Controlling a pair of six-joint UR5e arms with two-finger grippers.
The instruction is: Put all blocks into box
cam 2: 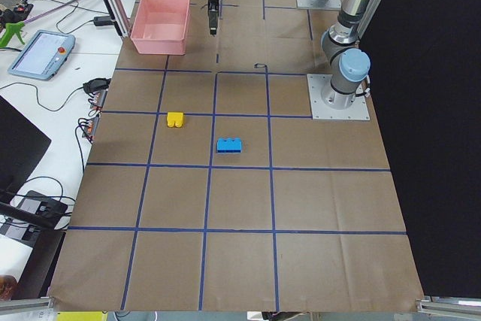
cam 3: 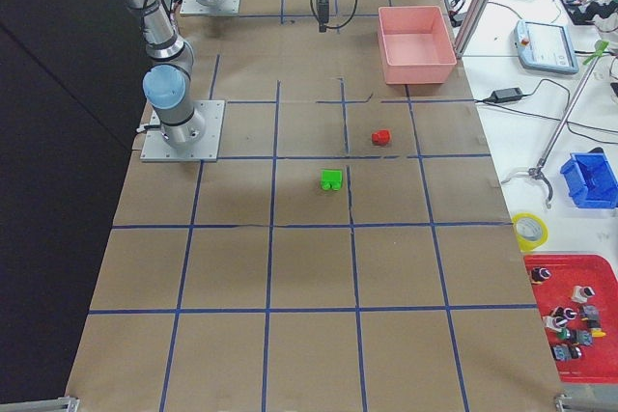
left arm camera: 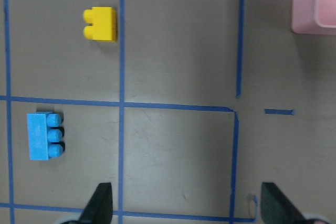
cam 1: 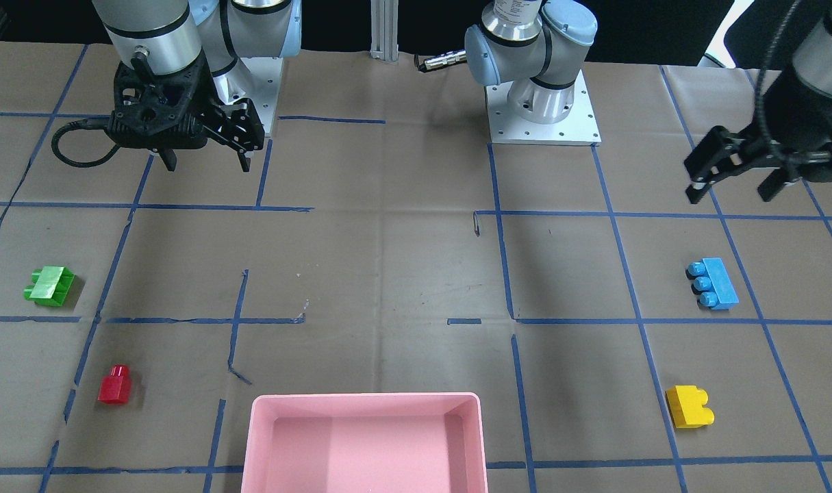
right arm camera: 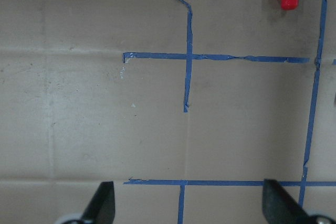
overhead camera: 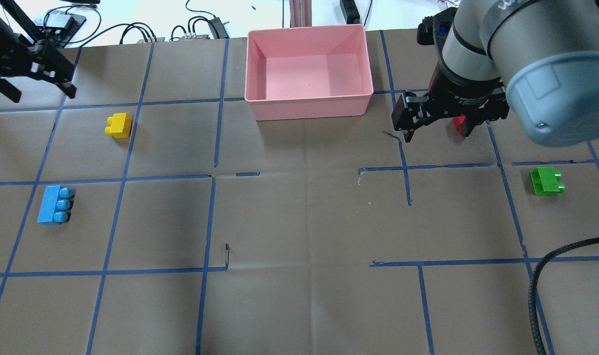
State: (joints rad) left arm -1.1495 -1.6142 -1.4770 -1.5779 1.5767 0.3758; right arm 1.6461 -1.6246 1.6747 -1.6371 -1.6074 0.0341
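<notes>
Four glossy studded plastic bricks on paper-covered desk, all outside one round-rimmed pink box, green block, red block, three-stud blue block, yellow block, left end effector and right end effector both spread, grasping nothing.

Matt brown paper covers the worktop, creased and faintly scuffed. The blue tape on it looks thin and slightly wrinkled, with a dull finish. The box is smooth pink plastic with a soft sheen. The green block, red block, blue block and yellow block are smooth, glossy moulded plastic. The left gripper and right gripper look like matt black plastic, fingers included. The arm tubes are silvery brushed metal. The joint caps are smooth pale blue plastic, lightly shiny. The base plate is bare matt metal. The cable has a dull black sheath.
</notes>
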